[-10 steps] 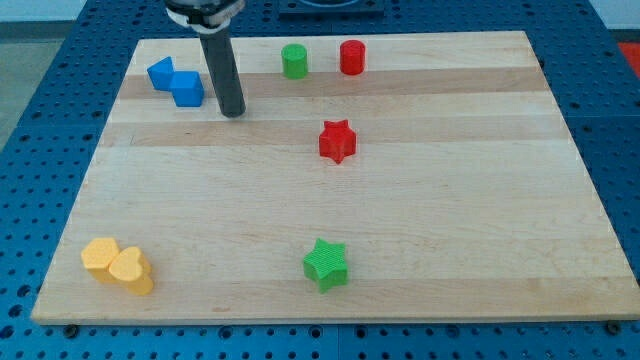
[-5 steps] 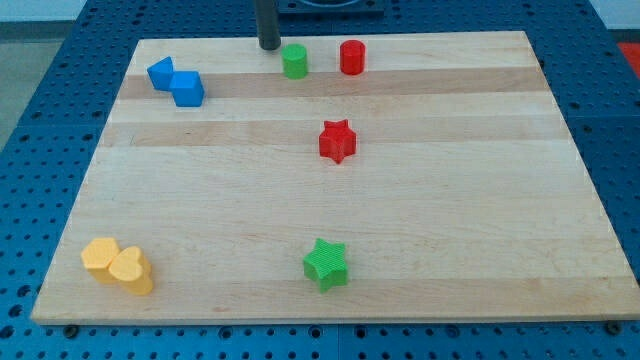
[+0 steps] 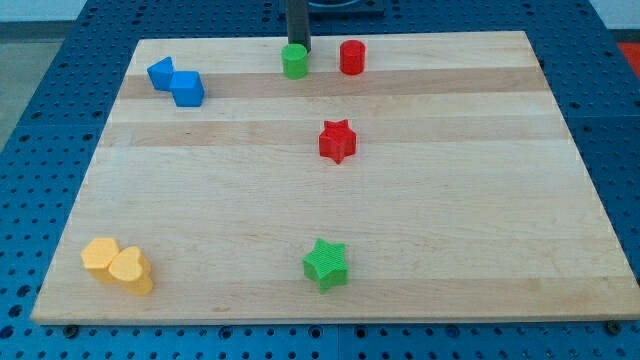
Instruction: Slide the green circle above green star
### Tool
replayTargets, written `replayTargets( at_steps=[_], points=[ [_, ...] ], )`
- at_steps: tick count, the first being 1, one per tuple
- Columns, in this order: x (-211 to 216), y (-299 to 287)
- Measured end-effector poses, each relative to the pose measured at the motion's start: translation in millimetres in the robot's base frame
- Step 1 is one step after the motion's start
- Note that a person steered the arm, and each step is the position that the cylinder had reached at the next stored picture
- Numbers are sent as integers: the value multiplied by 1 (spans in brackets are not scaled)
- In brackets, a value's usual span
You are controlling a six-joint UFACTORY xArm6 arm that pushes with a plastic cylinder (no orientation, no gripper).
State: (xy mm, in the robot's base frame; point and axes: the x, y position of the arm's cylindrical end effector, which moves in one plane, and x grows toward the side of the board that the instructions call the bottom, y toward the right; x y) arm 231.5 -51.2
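Observation:
The green circle (image 3: 294,62) is a short green cylinder near the view's top edge of the wooden board (image 3: 480,200). The green star (image 3: 326,264) lies near the view's bottom, a little right of the circle's column. My tip (image 3: 297,46) is the lower end of a dark rod coming down from the view's top. It stands right behind the green circle, at its top side, touching or nearly touching it.
A red cylinder (image 3: 351,57) stands just right of the green circle. A red star (image 3: 337,141) lies between the circle and the green star. Two blue blocks (image 3: 176,81) sit at top left. Two yellow blocks (image 3: 118,266) sit at bottom left.
My tip moved from beside the blue blocks up to the board's top edge, then right to just behind the green circle. No block has moved.

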Motion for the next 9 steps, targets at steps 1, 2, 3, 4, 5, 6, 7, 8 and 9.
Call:
replayTargets(
  at_steps=[1,2,3,4,5,6,7,8,9],
  points=[
    [38,-5],
    [82,-8],
    [128,-11],
    [179,-13],
    [224,-14],
    [237,-14],
    [187,-14],
    [165,-27],
    [191,-78]
  ],
)
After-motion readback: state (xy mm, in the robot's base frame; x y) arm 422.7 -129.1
